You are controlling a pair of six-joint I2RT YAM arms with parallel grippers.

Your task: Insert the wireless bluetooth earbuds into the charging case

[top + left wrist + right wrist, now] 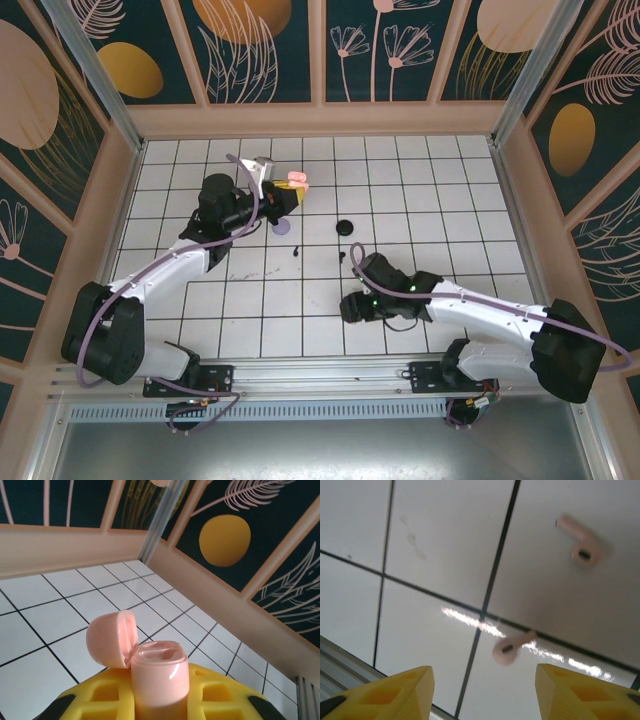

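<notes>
Left hand [284, 198] was clamped on the pink charging case [159, 676] held up above the back-middle tiles. Its lid [111, 639] was flipped open and both sockets looked empty (interior only partly visible). Right hand [482, 692] hung low over the near-middle tiles, fingers apart and gripping nothing, with one pink earbud [512, 648] lying on the surface just beyond it and a second pink earbud [581, 544] a little farther off. Judged: case open and presented, neither bud picked up or seated, so both pick-ups and both insertions remained.
</notes>
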